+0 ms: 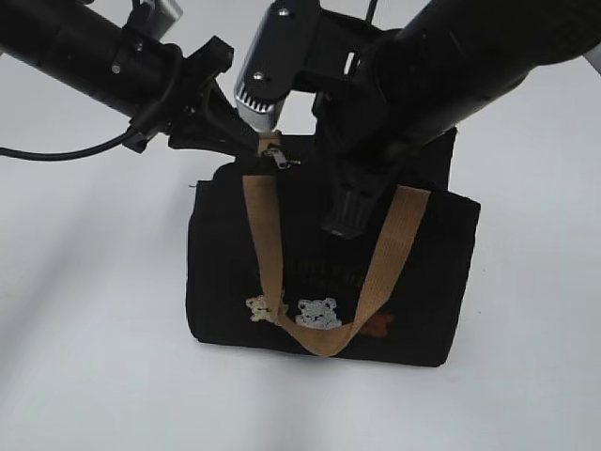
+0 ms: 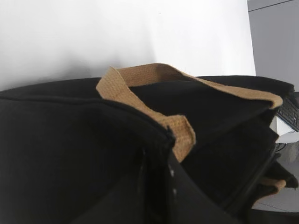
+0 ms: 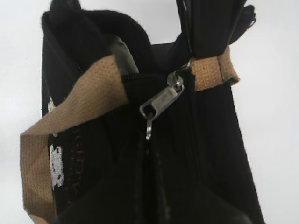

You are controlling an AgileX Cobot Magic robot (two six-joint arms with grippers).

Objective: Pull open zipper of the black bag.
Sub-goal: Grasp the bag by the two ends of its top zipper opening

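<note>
Black bag [image 1: 413,272] stands upright mid-table [image 1: 84,329], tan handle [image 1: 376,282] looping down its front. Two pale bears [image 1: 305,313] embroidered low on front; lettering above them too faint to read. Zipper [image 3: 163,100] pull sits at bag's top left end, silver. Left gripper [image 1: 246,141] pinches closed on the bag's top corner beside the pull. Right gripper [image 1: 346,218] closed, low over bag top, holding nothing visible.

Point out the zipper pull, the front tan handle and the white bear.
zipper pull [image 3: 161,103], right wrist view, silver tab.
front tan handle [image 1: 266,235], exterior view, left strap.
white bear [image 1: 317,314], exterior view, embroidered face.
</note>
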